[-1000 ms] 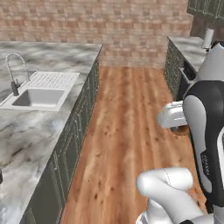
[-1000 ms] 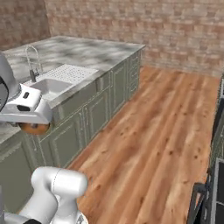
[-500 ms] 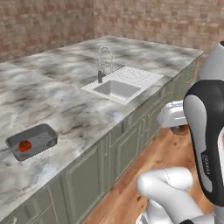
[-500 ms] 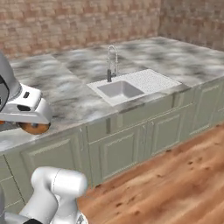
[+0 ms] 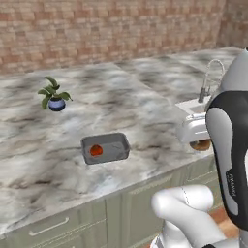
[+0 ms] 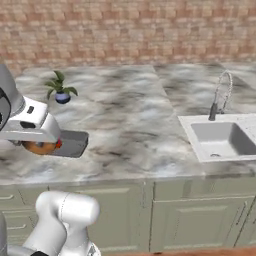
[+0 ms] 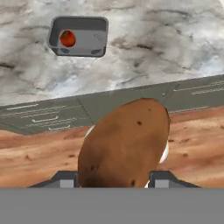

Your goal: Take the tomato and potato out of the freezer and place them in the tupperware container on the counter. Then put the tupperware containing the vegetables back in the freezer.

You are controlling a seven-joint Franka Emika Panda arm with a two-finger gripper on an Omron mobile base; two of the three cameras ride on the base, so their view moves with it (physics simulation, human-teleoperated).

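— Where's the potato (image 7: 124,144)?

— Clamped between the jaws of the gripper (image 7: 113,177), a brown oval lump standing up from the two dark finger tips in the hand view. From the right base camera it shows as a brown curve under the white hand (image 6: 40,147), and from the left one it peeks out below the hand too (image 5: 199,144).

— So the jaws are closed on it?

— Yes, held partway apart by the potato's width (it spans the gap between them). It hangs off the tabletop's edge, over the wooden floor (image 7: 39,148), not above the stone.

— And the tomato (image 5: 96,150)?

— Lying in the tupperware container (image 5: 116,156), at its left end in the left base view. The right half of the box is bare. The container sits on the marbled tabletop (image 5: 145,106), near the front edge, above the pale green drawers (image 7: 48,114).

— Anything else up there?

— A small plant in a blue pot (image 5: 55,99) farther back, well apart from the container, and a white sink (image 6: 220,140) with a curved faucet (image 6: 220,97) off to the right.
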